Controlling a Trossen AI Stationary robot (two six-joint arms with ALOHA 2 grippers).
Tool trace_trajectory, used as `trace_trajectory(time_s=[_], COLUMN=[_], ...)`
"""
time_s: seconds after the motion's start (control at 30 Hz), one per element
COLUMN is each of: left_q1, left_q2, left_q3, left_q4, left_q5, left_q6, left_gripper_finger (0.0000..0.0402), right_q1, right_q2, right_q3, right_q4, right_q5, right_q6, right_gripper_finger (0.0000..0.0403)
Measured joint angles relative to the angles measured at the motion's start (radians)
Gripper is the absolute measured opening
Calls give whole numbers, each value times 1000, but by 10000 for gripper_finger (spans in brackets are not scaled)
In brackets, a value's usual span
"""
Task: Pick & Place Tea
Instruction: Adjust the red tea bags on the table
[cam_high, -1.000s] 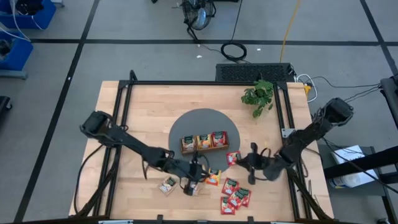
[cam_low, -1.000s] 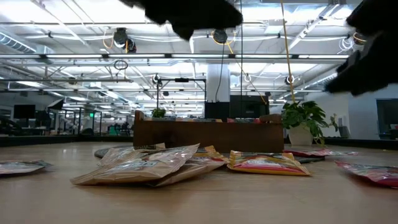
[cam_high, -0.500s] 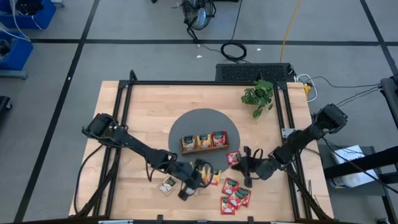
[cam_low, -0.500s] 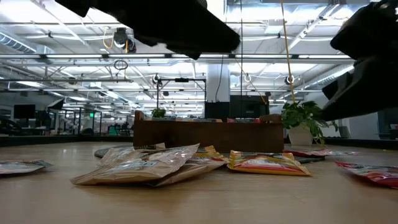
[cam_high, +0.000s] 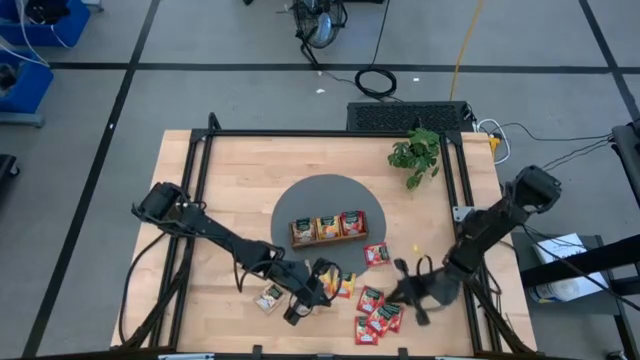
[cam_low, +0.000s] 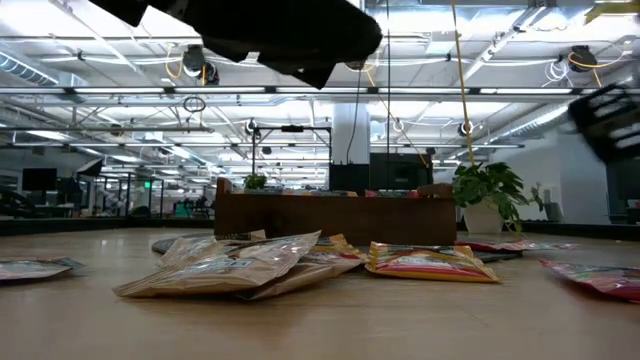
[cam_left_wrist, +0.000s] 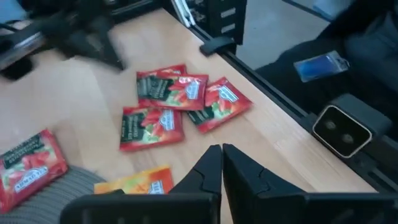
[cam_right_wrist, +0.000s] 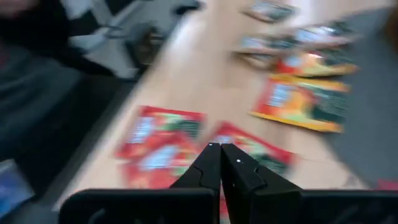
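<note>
Tea sachets lie flat on the wooden table (cam_high: 230, 170): a red cluster (cam_high: 376, 315), one red sachet (cam_high: 377, 254) on the mat's edge, two orange ones (cam_high: 345, 286) and several tan ones (cam_high: 268, 297). The brown tray (cam_high: 328, 228) stands on a grey round mat (cam_high: 325, 195) and holds more sachets. My left gripper (cam_high: 332, 283) hovers shut and empty just above the orange sachets (cam_left_wrist: 140, 183), pointing at the red cluster (cam_left_wrist: 168, 106). My right gripper (cam_right_wrist: 219, 152) is shut and empty above the red cluster (cam_right_wrist: 165, 143), seen near it in the high view (cam_high: 397, 296).
A potted plant (cam_high: 415, 155) stands at the table's far right. A black frame rail (cam_high: 320, 133) runs round the table. Bare wood lies at the far left. In the low view the tan sachets (cam_low: 230, 265) lie nearest, with the tray (cam_low: 335, 215) behind.
My right gripper has swung from beside the single red sachet toward the table's near edge, over the red cluster, turning as it went; it is blurred now. My left gripper has sunk a little and turned. No sachet has visibly moved.
</note>
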Motion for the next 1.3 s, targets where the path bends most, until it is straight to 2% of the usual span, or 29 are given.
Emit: trace_trajectory(time_s=[0.13,0.27,0.5,0.63,0.7,0.8,0.9,1.07,1.2,1.3], left_q1=[0,-1,-2,-20,-33,-46,-40,-14,16,33], left_q2=[0,0,0,10,27,50,84,255,362,389], left_q3=[0,0,0,0,0,3,46,213,355,406], left_q4=[-46,-29,65,123,148,206,195,150,107,30], left_q5=[24,-15,-34,-28,-1,17,28,99,73,32], left_q6=[6,-6,-84,-134,-126,-115,-137,-152,-148,-170], left_gripper_finger=[4,20,19,4,6,14,7,11,9,4], right_q1=[73,86,89,92,86,71,64,39,9,-21], right_q2=[61,154,298,318,318,315,314,314,315,315], right_q3=[63,136,251,259,259,259,259,259,257,257], right_q4=[-28,-25,-134,-216,-253,-271,-276,-285,-286,-284], right_q5=[41,49,-57,-9,31,28,29,32,78,80], right_q6=[1,10,92,140,155,155,123,84,65,61], right_gripper_finger=[0,0,0,0,0,0,0,0,0,0])
